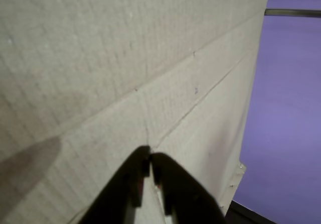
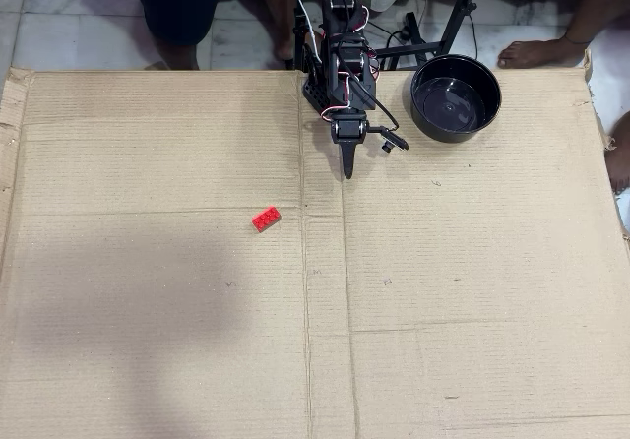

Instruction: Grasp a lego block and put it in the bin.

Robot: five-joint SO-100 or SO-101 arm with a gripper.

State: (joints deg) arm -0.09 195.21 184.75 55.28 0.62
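A small red lego block (image 2: 266,219) lies on the cardboard sheet (image 2: 148,311), left of the centre seam in the overhead view. The bin, a glossy black bowl (image 2: 455,97), stands at the far right beside the arm's base and looks empty. My gripper (image 2: 346,171) points down the sheet from the folded arm, well up and right of the block and left of the bowl. In the wrist view the black fingertips (image 1: 150,159) meet with nothing between them, over bare cardboard (image 1: 100,58); the block is mostly hidden behind the fingertips, and the bowl is out of that view.
The arm's base (image 2: 335,50) with its cables sits at the sheet's far edge. People's legs and feet (image 2: 536,53) stand on the tiled floor behind it. In the wrist view a purple surface (image 1: 286,123) lies past the cardboard's right edge.
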